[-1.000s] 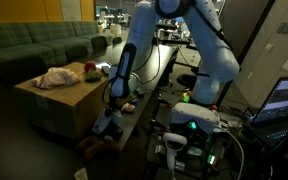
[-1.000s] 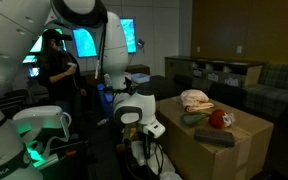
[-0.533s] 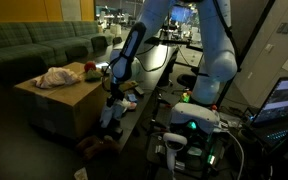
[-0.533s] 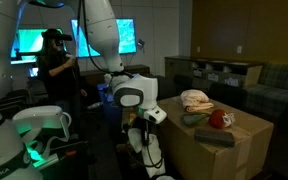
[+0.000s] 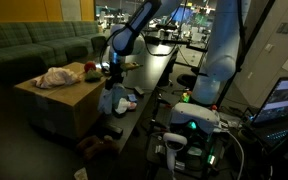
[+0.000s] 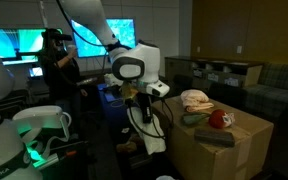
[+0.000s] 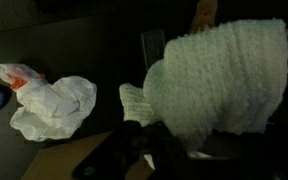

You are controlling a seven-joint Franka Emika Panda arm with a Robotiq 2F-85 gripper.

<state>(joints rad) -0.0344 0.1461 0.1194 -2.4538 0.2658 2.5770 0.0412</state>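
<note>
Wrist view, left to right: a crumpled plastic bag (image 7: 49,100) lies on the table top. The knitted cloth (image 7: 219,75) hangs from your fingers (image 7: 144,142), which are clamped fully onto its top fold so that it drapes freely beside the cardboard box.

No text, label, brand or number is legible on the white cloth (image 7: 219,80) under the gripper (image 6: 144,96) or on the lit screens (image 6: 84,42) behind it.
</note>
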